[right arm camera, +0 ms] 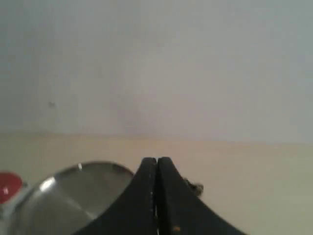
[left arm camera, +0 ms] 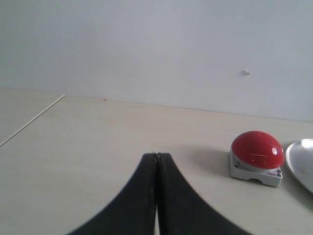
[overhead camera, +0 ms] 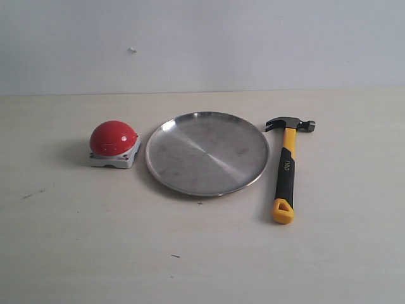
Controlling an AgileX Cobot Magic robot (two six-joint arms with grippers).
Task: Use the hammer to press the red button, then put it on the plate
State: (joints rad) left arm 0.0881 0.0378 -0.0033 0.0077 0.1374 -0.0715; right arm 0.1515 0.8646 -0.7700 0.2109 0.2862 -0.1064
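The hammer (overhead camera: 285,168) lies flat on the table to the right of the plate (overhead camera: 207,152), dark head far, yellow handle end near. The red button (overhead camera: 114,144) sits on its grey base just left of the plate. Neither gripper shows in the exterior view. In the left wrist view my left gripper (left arm camera: 156,155) is shut and empty, with the red button (left arm camera: 257,157) and the plate's rim (left arm camera: 299,164) ahead to one side. In the right wrist view my right gripper (right arm camera: 156,160) is shut and empty; the plate (right arm camera: 68,193), a sliver of the red button (right arm camera: 7,187) and the hammer's head (right arm camera: 194,187) peek past it.
The pale wooden table (overhead camera: 202,253) runs back to a plain white wall (overhead camera: 202,44). A thin seam or table edge (left arm camera: 32,120) shows in the left wrist view.
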